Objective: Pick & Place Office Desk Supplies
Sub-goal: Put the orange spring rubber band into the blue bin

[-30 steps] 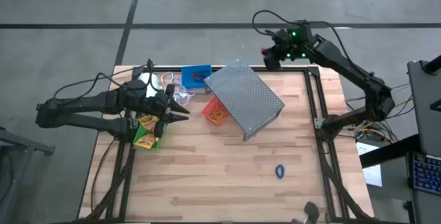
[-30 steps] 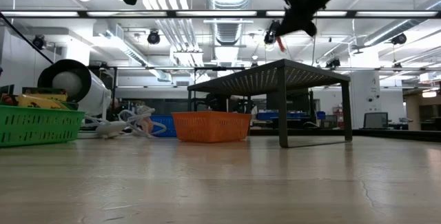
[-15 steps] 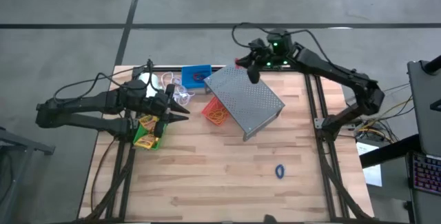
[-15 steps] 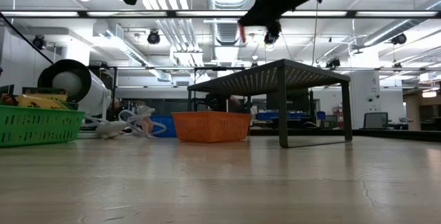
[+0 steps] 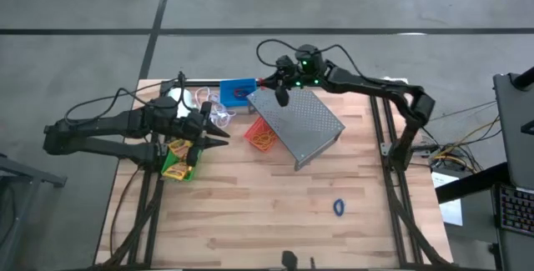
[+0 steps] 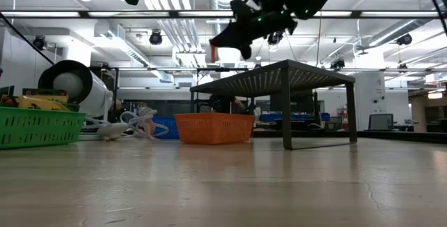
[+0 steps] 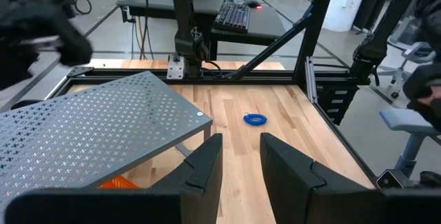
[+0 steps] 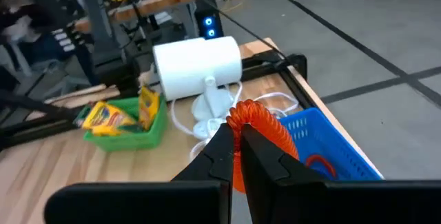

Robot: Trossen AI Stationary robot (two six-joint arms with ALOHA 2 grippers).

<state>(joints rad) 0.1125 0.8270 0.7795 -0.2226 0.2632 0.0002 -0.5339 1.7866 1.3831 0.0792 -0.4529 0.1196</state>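
Right hand [image 5: 278, 93], nearer blue bin [image 5: 237, 92]

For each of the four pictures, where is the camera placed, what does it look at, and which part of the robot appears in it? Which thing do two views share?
High: above the table, looking down; both arms show.
Low: at table height, facing the room; the right gripper hangs over the rack.
Left wrist: looks past the left gripper at a blue band.
Right wrist: looks past shut fingers holding a red band, over the blue bin.
Shared: green bin.
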